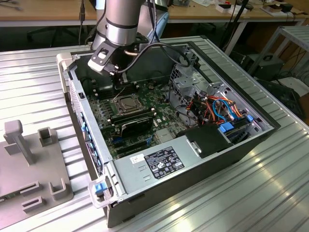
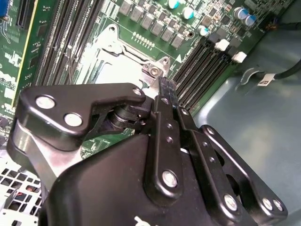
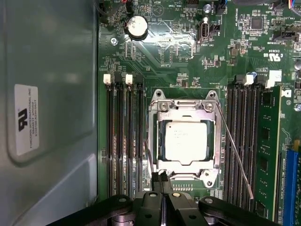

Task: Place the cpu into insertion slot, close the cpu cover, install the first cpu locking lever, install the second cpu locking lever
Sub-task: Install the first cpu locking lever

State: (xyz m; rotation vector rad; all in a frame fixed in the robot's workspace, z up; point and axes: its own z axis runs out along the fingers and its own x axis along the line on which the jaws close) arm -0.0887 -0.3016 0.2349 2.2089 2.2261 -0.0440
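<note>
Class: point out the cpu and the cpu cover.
silvery-grey square cpu (image 3: 186, 141), first wrist view, centre of top.
thin silver metal cpu cover (image 3: 184, 113), first wrist view, frame bar beside cpu.

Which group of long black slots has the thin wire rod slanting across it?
The slots beyond the cpu, away from the grey case wall; the wall-side slots lie clear of it.

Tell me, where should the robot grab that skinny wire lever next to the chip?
Probably near the free end of the locking lever, coming from above: that end angles out from the cpu cover over the memory slots, while its other end hugs the cover.
</note>
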